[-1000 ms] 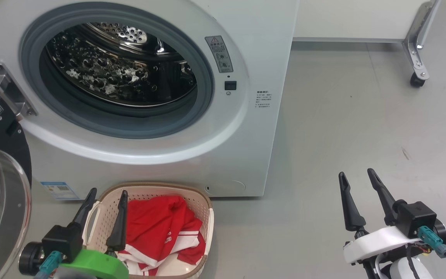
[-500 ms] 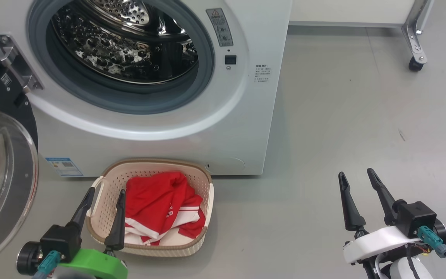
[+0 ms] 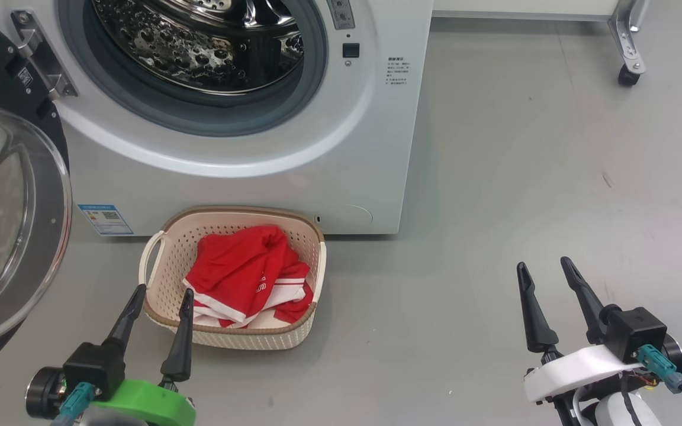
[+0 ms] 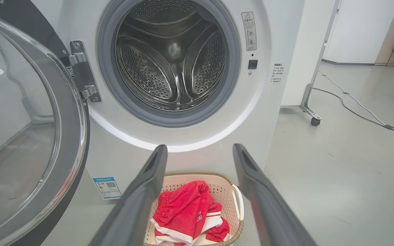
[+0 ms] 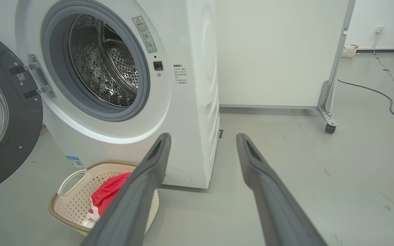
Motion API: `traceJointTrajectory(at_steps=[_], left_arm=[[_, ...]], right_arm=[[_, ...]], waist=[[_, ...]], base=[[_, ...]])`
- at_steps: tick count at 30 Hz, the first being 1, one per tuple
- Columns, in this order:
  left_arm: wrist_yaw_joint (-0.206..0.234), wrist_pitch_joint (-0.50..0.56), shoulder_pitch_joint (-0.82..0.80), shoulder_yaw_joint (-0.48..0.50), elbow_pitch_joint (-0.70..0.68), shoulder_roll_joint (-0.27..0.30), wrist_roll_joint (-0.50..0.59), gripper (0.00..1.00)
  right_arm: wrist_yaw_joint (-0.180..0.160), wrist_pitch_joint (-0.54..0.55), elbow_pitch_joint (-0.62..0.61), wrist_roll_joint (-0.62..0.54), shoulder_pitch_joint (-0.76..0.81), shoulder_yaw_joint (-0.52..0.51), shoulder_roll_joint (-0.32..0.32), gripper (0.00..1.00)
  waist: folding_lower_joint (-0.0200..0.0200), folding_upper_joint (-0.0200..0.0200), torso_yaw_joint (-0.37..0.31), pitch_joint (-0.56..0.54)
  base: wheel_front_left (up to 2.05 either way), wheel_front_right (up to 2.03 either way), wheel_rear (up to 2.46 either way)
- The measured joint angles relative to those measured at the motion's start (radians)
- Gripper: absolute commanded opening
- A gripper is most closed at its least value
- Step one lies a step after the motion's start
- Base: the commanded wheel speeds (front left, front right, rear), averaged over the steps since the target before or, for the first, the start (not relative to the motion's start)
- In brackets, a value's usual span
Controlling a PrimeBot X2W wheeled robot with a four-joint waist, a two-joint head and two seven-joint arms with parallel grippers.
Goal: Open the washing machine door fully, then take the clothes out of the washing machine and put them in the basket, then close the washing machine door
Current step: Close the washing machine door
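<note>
Grey floor (image 3: 495, 177) fronts a white washing machine (image 3: 317, 148), drum (image 4: 169, 68) empty, red clothes (image 3: 240, 266) in the basket (image 3: 234, 211). Its door (image 3: 15, 225) hangs wide open left of the left tool (image 3: 164, 291), farther from the right tool (image 3: 543, 264); both spread, empty.

Red white-striped clothes (image 3: 240, 272), cream brown-rimmed basket (image 3: 166, 254), white washing machine (image 3: 329, 148)
</note>
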Motion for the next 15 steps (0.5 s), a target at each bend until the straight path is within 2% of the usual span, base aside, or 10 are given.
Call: traceJointTrajectory(at_steps=[15], left_arm=[[0.0, 0.0, 0.0, -0.003, -0.001, 0.0, 0.002, 1.0]], right_arm=[[0.0, 0.0, 0.007, 0.0, -0.001, 0.0, 0.001, 1.0]], waist=[[0.0, 0.0, -0.004, -0.008]], base=[[-0.69, 0.69, 0.0]])
